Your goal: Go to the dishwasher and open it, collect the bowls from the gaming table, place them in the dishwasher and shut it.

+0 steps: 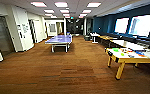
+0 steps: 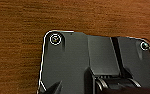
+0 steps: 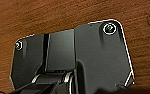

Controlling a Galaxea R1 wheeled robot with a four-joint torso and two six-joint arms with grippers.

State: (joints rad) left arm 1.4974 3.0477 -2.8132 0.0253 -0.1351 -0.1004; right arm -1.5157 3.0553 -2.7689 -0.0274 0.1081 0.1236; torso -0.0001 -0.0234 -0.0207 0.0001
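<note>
The dishwasher is out of view. At the right of the head view stands a game table [image 1: 137, 60] with yellow legs and a pale top. Small green, orange and blue things [image 1: 122, 53] lie on it; I cannot tell whether any are bowls. Both wrist views look down past the robot's dark plate [image 2: 73, 62] [image 3: 91, 55] onto brown wood-grain floor, and nothing is seen held there.
A blue table-tennis table [image 1: 59, 39] stands mid-hall ahead. Long counters [image 1: 126, 43] run under bright windows along the dark blue right wall, with a small white table [image 1: 94, 35] further back. White walls and a grey doorway [image 1: 1, 35] line the left. Brown floor [image 1: 66, 70] stretches ahead.
</note>
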